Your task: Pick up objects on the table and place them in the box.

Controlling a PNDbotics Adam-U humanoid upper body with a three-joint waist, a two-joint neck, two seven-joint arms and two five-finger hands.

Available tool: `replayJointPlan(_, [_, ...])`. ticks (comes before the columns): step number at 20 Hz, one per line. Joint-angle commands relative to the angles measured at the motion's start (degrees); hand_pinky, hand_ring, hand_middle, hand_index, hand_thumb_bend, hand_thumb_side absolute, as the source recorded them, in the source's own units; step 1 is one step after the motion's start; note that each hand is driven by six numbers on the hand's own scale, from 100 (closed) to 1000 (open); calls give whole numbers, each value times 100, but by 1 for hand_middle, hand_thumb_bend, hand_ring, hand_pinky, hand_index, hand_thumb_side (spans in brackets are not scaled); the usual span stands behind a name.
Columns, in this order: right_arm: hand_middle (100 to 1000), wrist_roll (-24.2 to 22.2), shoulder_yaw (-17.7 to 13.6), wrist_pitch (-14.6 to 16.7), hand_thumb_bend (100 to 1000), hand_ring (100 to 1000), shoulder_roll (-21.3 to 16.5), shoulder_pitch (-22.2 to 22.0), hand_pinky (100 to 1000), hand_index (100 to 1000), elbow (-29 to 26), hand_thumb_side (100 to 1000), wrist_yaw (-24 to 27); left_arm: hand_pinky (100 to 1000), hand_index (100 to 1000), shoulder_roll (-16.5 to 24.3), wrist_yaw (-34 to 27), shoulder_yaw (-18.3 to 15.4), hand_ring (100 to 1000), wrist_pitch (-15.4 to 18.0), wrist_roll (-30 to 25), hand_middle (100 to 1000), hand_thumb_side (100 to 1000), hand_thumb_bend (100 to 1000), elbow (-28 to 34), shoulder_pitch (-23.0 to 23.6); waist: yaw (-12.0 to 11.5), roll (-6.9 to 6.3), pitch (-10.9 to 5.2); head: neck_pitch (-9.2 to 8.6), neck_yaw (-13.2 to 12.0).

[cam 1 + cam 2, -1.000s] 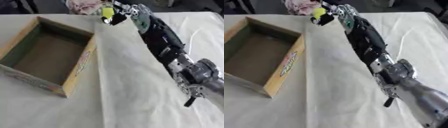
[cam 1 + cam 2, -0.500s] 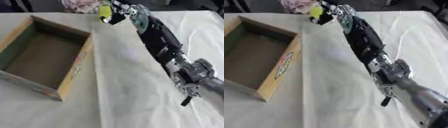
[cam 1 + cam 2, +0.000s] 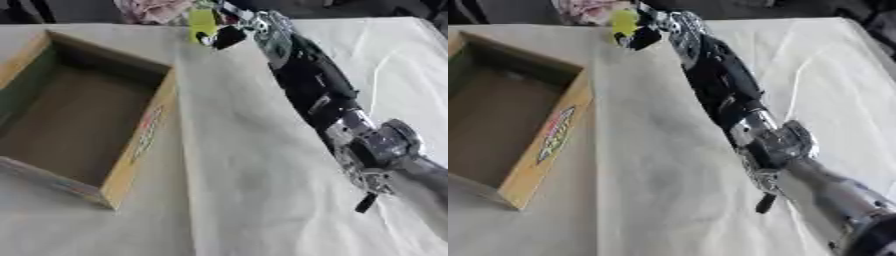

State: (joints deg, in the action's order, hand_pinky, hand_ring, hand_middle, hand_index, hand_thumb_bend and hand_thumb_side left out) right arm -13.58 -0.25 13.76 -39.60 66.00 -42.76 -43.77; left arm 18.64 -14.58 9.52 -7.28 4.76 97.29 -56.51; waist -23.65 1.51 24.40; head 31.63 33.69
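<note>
Yellow is the colour of the small object that the robot's right hand is holding at the far edge of the table, with its dark fingers curling around the object's lower end. The hand is blurring in both views, so how completely the fingers are wrapping the object is hard to tell. The right arm is stretching long and nearly straight from the near right corner up to the hand. The left hand is not appearing in either view.

Near the hand, down and to its left, the cardboard box is lying open and seemingly empty, with its nearest wall only a short way from the hand. Just behind the hand, past the table edge, a crumpled pinkish cloth is sitting close to the yellow object.

The main risk appears to be the object slipping, since the hand seems to be gripping only one end while the rest is sticking up free. A quick swing toward the box could shake it out onto the white tablecloth. Another risk is the hand travelling too low and knocking the box wall, shoving the box aside. Letting go too early, before the hand is over the opening, would probably drop the object against the rim or outside it.
</note>
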Motion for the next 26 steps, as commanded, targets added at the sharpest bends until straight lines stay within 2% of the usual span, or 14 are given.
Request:
replayJointPlan(1, [999,65,-43,-5,248,1000,-208,99,986,1000,-112,316,-36,526,799,174,-14,-88,712,-25,-9,727,864,477,151,-70,-11,-21,-129,-89,29])
replayJointPlan(5, [964,36,-26,-8,227,964,-186,94,958,1000,-99,303,-73,526,798,167,-20,-89,711,-25,-20,726,865,478,193,-70,-13,-22,-62,-119,60])
replayJointPlan(10, [943,-72,-4,-30,183,933,-146,54,924,1000,-44,224,-139,524,798,152,-33,-87,710,-28,-21,726,866,478,217,-77,-10,-27,-7,-160,91])
replayJointPlan(13, [895,-117,-5,-37,129,858,-127,31,847,978,-16,171,-153,524,797,150,-33,-91,709,-33,-10,725,867,477,211,-69,5,-32,15,-159,111])
replayJointPlan(14, [858,-107,-7,-39,100,800,-124,27,805,958,-17,161,-154,524,797,148,-33,-91,709,-33,-6,725,869,476,207,-67,9,-33,18,-163,115])
replayJointPlan(17, [692,94,-35,-59,100,641,-136,21,736,876,-103,123,-200,524,797,145,-27,-92,709,-33,2,725,867,477,195,-59,45,-46,8,-173,122])
replayJointPlan(18, [678,190,-46,-65,100,633,-138,15,732,868,-145,122,-217,524,797,144,-26,-95,709,-32,6,725,867,477,193,-55,57,-51,1,-174,123])
replayJointPlan(19, [567,288,-62,-71,100,609,-141,16,707,778,-194,108,-228,523,797,143,-26,-97,709,-32,12,724,867,478,186,-50,73,-57,-11,-175,127])
replayJointPlan(20, [556,388,-81,-81,100,607,-140,15,704,766,-247,106,-233,523,797,143,-26,-98,709,-32,17,724,867,478,179,-44,88,-63,-22,-177,131])
replayJointPlan(21, [505,491,-91,-81,100,612,-136,14,697,709,-300,104,-229,523,797,141,-27,-98,707,-32,22,723,866,479,170,-38,105,-70,-37,-179,139])
replayJointPlan(26, [443,1004,-97,-28,100,601,-131,0,684,638,-398,100,-189,523,796,138,-16,-100,706,-35,36,722,864,480,132,-11,190,-101,-126,-174,155])
